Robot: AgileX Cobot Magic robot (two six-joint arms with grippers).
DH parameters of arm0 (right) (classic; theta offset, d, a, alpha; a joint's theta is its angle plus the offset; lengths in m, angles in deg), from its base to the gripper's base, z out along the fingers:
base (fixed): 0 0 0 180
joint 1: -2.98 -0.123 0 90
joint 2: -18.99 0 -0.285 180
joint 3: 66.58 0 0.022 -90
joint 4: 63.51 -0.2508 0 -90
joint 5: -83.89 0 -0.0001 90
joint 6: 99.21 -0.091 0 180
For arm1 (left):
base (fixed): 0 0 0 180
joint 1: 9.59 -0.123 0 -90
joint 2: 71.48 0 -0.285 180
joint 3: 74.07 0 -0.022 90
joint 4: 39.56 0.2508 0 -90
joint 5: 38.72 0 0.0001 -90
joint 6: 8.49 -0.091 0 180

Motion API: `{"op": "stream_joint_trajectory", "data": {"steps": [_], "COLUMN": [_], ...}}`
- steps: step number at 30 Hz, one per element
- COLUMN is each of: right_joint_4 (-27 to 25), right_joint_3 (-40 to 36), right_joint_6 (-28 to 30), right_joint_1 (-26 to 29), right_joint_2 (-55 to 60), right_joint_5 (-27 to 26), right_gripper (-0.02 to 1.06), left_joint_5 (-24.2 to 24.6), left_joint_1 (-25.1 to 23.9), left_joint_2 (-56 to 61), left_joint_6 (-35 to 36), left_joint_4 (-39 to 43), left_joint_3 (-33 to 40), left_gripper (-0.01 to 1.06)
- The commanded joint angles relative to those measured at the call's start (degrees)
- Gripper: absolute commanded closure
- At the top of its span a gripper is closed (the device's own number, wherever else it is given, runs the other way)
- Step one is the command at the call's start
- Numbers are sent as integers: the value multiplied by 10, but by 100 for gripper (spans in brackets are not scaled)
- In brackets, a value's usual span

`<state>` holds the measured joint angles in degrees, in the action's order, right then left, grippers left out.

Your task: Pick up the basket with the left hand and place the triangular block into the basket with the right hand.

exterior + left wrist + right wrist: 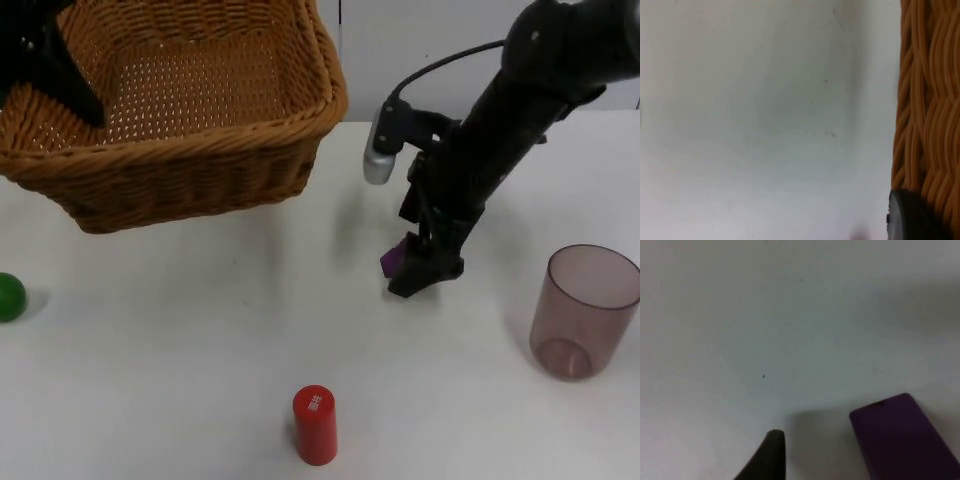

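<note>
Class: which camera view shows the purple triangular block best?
The right wrist view: the purple triangular block lies large beside a black fingertip. In the top view, the right gripper covers most of the block. The left wrist view shows woven wicker basket instead.

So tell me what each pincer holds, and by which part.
Left pincer holds the basket by its rim, lifted. Right pincer is down at the purple block; it is open and holds nothing yet.

Basket (190,120) hanging over bench (180,340) back-left; block (393,259) sitting centre-right; cup (583,310) far right, cylinder (315,425) in front, ball (9,296) at left edge.
</note>
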<state>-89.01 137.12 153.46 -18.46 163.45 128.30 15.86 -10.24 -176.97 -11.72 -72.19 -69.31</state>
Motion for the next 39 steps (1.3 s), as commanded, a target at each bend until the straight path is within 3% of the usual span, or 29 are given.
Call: {"op": "stream_joint_trajectory", "data": {"steps": [1,8,19,22,24,25,28,35,39], "right_joint_4": [-5,23,47,48,47,47,44,44,48], "right_joint_3": [12,15,15,15,15,15,15,15,15], "right_joint_6": [-7,-29,-35,-35,-49,-49,-75,-146,-255], "right_joint_1": [-4,-4,-3,-3,-3,-3,-3,-3,8], "right_joint_2": [3,3,7,18,21,21,22,-3,-62], "right_joint_5": [16,57,56,50,37,37,10,-11,-35], "right_gripper": [0,7,14,37,62,62,105,104,104], "left_joint_5": [-2,0,-5,-5,-5,-5,-5,-5,-4], "left_joint_1": [-1,-1,-1,-1,-1,-1,-1,-1,-1], "left_joint_2": [8,8,8,8,8,8,8,8,8], "left_joint_6": [5,7,11,11,12,12,16,16,22], "left_joint_4": [-13,-13,-13,-13,-13,-13,-13,-13,-13], "left_joint_3": [-1,-1,-1,-1,-1,-1,-1,-1,-1], "left_gripper": [105,105,105,105,105,105,105,105,105]}}
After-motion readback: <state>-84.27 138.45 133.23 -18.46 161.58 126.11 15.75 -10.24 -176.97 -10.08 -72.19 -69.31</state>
